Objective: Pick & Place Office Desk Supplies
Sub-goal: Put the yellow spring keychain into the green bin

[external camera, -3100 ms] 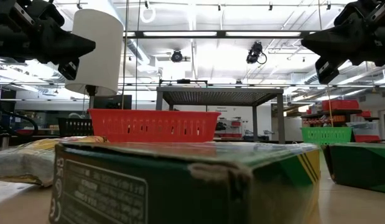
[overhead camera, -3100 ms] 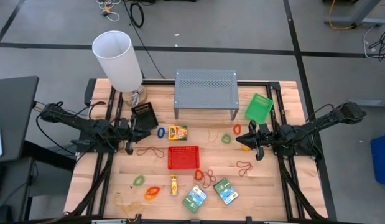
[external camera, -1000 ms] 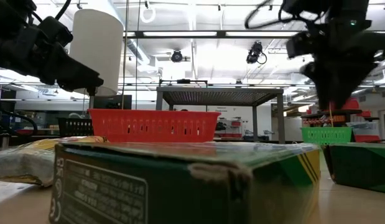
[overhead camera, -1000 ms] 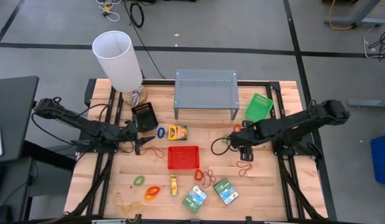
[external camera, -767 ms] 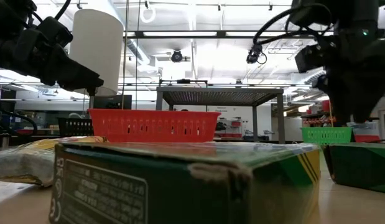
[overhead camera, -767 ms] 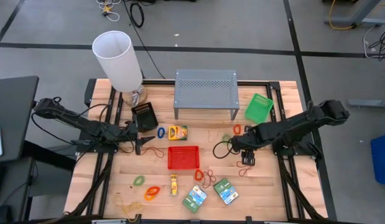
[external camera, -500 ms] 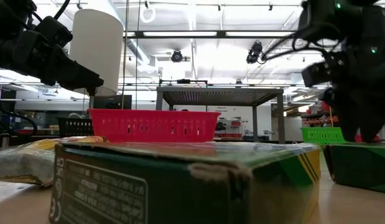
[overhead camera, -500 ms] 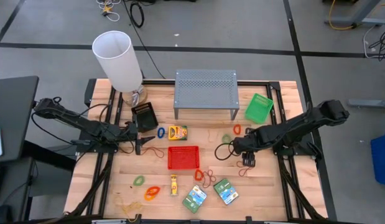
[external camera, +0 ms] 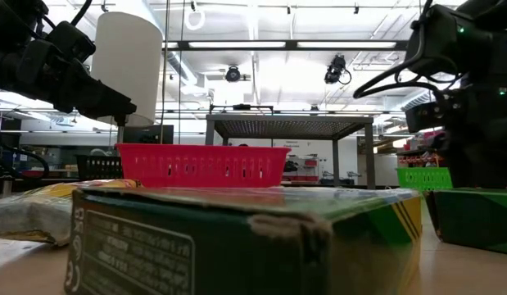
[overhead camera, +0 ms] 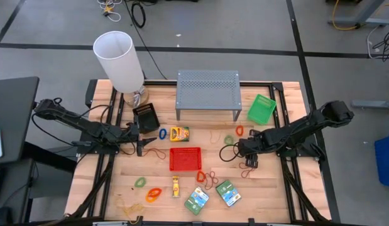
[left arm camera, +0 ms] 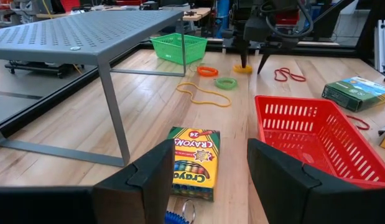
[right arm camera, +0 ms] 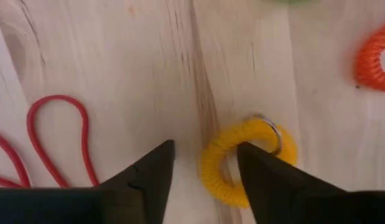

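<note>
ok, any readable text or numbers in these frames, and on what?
"24": crayon box, top of its front face.
"CRAYO…": same box, lower front; the rest is cut off by the left gripper's finger.
White print on the dark green box nearest the low camera: too blurred to read.
Green-blue packets: print too small.

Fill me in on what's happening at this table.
The right gripper is down at the tabletop with its jaws open around one side of a yellow coil ring, not yet gripping it. The left gripper hangs open near the crayon box and red tray, holding nothing. The other supplies lie scattered on the table.
</note>
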